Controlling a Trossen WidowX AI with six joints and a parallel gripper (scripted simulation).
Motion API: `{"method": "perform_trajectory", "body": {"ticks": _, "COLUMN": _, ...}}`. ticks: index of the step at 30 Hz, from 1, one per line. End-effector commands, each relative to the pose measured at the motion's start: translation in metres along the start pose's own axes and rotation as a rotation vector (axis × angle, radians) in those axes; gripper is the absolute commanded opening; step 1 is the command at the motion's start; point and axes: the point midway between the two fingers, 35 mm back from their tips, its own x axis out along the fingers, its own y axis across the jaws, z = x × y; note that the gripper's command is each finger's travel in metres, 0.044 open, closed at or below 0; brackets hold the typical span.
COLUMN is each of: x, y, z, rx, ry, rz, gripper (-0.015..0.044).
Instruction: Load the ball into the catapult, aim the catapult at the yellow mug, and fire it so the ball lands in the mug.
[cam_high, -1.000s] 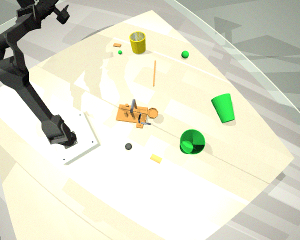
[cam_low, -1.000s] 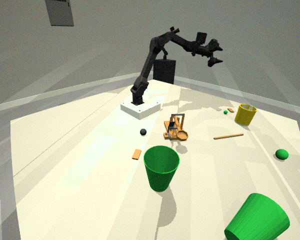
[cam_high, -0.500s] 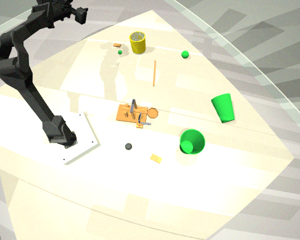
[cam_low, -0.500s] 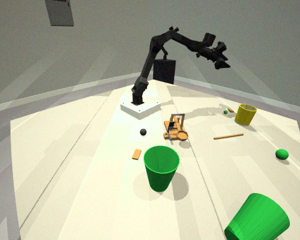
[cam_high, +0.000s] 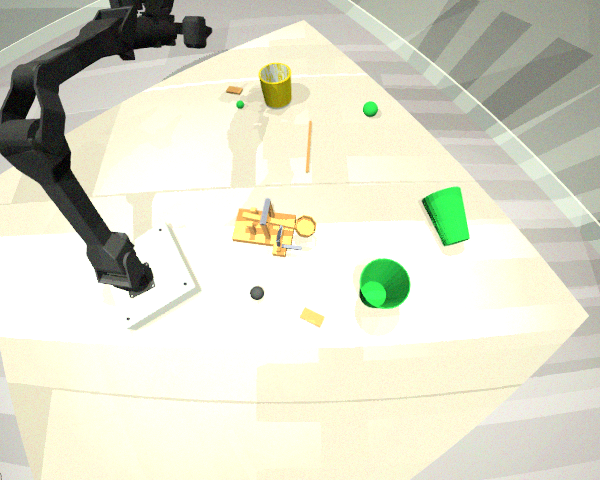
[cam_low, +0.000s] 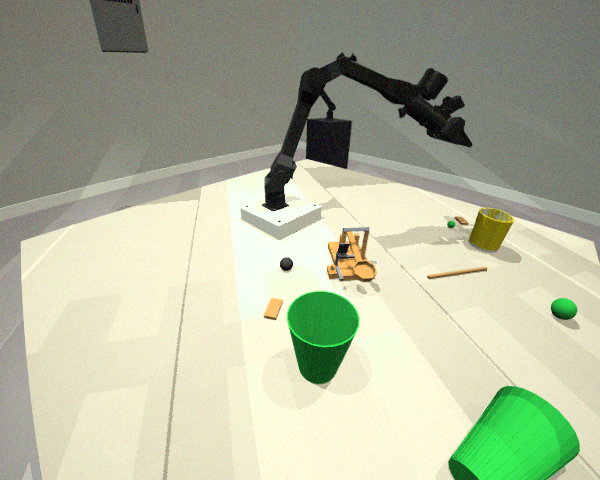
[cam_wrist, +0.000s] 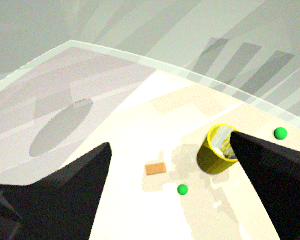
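In the top view, the catapult (cam_high: 245, 234) (cam_low: 351, 253) lies between mug (cam_high: 276, 92) (cam_low: 489, 231) (cam_wrist: 212, 159) and ball (cam_high: 257, 292) (cam_low: 286, 263)

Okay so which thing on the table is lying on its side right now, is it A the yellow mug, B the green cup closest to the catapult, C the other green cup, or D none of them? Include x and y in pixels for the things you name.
C: the other green cup (cam_high: 448, 216) (cam_low: 517, 435) lies tipped over with its side wall against the table, while the mug and nearer cup stand upright.
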Motion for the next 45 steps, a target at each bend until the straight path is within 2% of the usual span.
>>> {"method": "perform_trajectory", "body": {"ticks": 1, "x": 0.0, "y": -0.026, "z": -0.012, "rx": -0.13, "ry": 0.06, "rz": -0.024, "gripper": 0.044}}
{"method": "perform_trajectory", "body": {"ticks": 12, "x": -0.003, "y": -0.091, "z": -0.049, "rx": -0.462, "ry": 0.241, "rz": -0.043, "gripper": 0.044}}
{"method": "perform_trajectory", "body": {"ticks": 23, "x": -0.019, "y": -0.151, "z": -0.091, "rx": -0.774, "ry": 0.437, "rz": 0.02, "gripper": 0.044}}
{"method": "perform_trajectory", "body": {"ticks": 34, "x": -0.05, "y": -0.205, "z": -0.138, "rx": -1.064, "ry": 0.621, "rz": 0.182, "gripper": 0.044}}
{"method": "perform_trajectory", "body": {"ticks": 45, "x": -0.093, "y": -0.247, "z": -0.185, "rx": -1.311, "ry": 0.745, "rz": 0.439, "gripper": 0.044}}
